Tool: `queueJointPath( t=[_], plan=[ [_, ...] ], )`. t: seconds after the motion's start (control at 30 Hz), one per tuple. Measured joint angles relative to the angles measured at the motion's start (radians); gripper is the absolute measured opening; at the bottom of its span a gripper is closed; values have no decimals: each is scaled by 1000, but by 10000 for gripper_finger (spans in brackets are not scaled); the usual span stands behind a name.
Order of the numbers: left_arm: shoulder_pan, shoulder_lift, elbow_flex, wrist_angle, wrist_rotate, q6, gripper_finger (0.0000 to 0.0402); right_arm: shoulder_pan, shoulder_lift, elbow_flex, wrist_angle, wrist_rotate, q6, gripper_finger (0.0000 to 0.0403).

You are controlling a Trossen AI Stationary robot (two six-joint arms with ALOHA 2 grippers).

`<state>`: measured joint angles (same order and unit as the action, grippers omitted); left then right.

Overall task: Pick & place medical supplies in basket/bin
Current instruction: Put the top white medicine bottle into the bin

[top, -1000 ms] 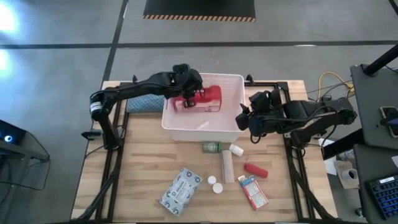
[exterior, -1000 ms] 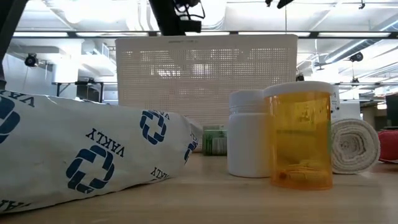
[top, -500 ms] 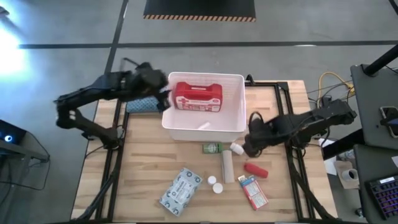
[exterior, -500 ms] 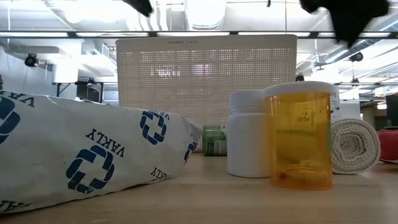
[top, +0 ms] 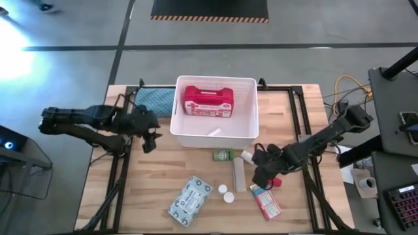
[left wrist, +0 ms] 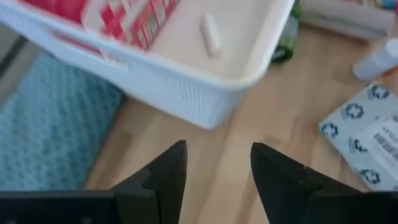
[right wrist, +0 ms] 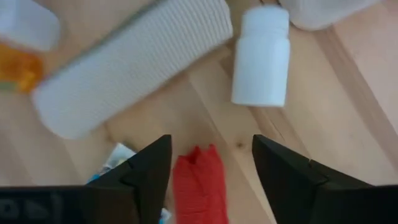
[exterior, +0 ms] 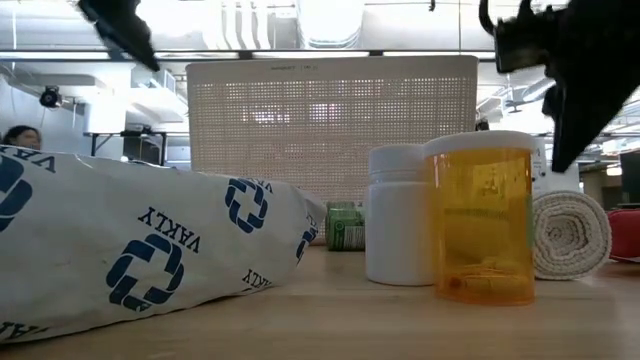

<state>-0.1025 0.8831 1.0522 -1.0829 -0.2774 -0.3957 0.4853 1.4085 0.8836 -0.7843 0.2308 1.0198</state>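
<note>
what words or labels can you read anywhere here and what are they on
"VAKLY", printed on a slant and repeated beside blue cross logos, on the wipes packet in the low view.
Red cross sign on the white label of the red first-aid case in the white tub; its smaller print is too small to read.
Green bottle label: too blurred to read.
Red-white-blue box: print too small to read.
Amber bottle: no label visible.

Overhead, table-level, two wrist views
</note>
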Motion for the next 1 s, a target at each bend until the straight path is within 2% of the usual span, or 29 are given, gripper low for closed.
queueJointPath(
  t=[0.23, 0.43, 0.57, 0.77, 0.9, 1.0],
  plan=[
    [-24, -6, -97, 5, -7, -120, 159, -1, 10, -74, 28, 72, 2, 305],
    [-24, 26, -100, 10, -7, -121, 159, 2, 9, -116, 50, 249, 1, 359],
    [-24, 50, -78, 10, -7, -122, 159, 1, 9, -150, 101, 331, -24, 368],
    [-24, 84, -47, 11, -7, -123, 159, 1, 9, -288, 366, 304, 13, 368],
    [-24, 102, -33, 11, -6, -132, 159, -1, 8, -328, 385, 383, 73, 368],
    [-24, 114, -27, 10, -6, -142, 159, -2, 14, -357, 436, 399, 9, 368]
  ],
)
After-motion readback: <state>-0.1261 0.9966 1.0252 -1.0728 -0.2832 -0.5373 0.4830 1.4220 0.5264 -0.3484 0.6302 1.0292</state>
